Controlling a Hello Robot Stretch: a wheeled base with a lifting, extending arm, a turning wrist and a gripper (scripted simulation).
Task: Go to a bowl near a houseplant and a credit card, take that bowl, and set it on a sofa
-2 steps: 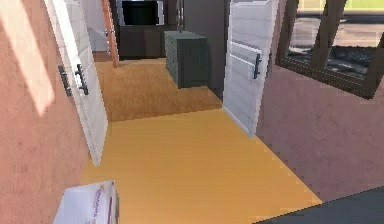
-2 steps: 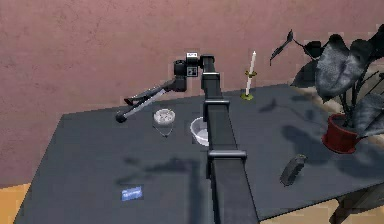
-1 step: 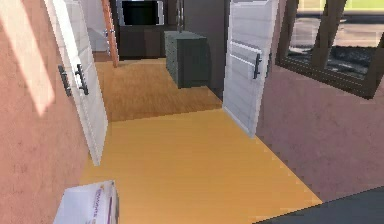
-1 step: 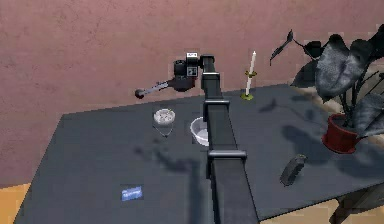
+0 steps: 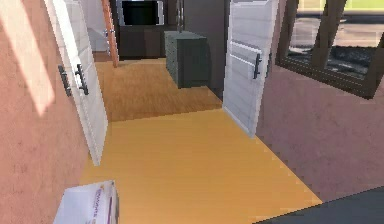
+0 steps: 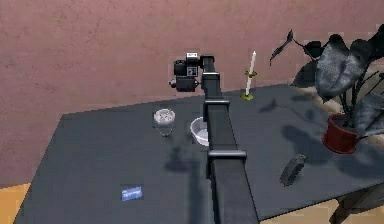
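The arm rises from the near edge of the arm side view across a dark desk that stands against a pinkish wall. At its far end the tool sits above the desk's far edge with only bare wall behind it, and it holds nothing. I cannot tell whether its fingers are apart or together.

The bowl, pale and round, stands on the desk just left of the arm, near the middle. A small glass-like cup stands just left of the bowl. A blue card lies flat nearer the near-left part of the desk. Right of the arm, a white candle stands upright near the far edge. A houseplant with dark leaves in a red pot stands at the far right. A small dark object lies near the plant, toward the near edge.

In the forward view, an orange floor runs between two white doors toward a dark cabinet. A window is at the right, and a white box lies at the near left.
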